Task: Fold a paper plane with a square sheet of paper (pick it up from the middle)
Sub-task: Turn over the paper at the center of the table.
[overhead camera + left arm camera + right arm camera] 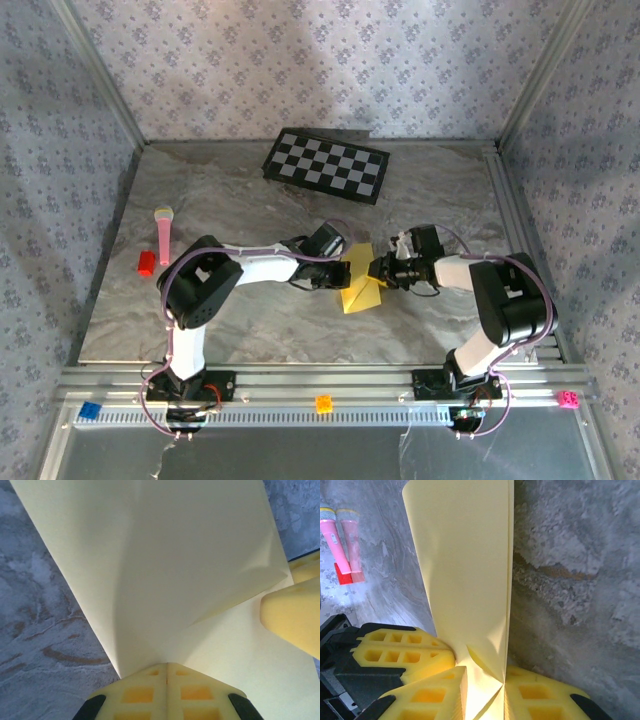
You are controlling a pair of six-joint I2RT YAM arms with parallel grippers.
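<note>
The square sheet of paper [360, 285] is pale yellow, folded, and on the table mid-table between both grippers. My left gripper [345, 265] is shut on the sheet's left part; in the left wrist view its pads [145, 690] meet at the fold [165, 555]. My right gripper [375, 270] faces it from the right. In the right wrist view the sheet [465, 555] runs down between the right gripper's [485, 695] fingers, which stand a little apart; the right-hand pad [540, 695] touches the fold. No paper plane shape shows.
A checkerboard [326, 165] lies at the back. A pink stick [163, 235] and a red block [146, 262] sit at the left. Orange [324, 403], blue [90, 410] and pink [567, 399] blocks rest on the front rail.
</note>
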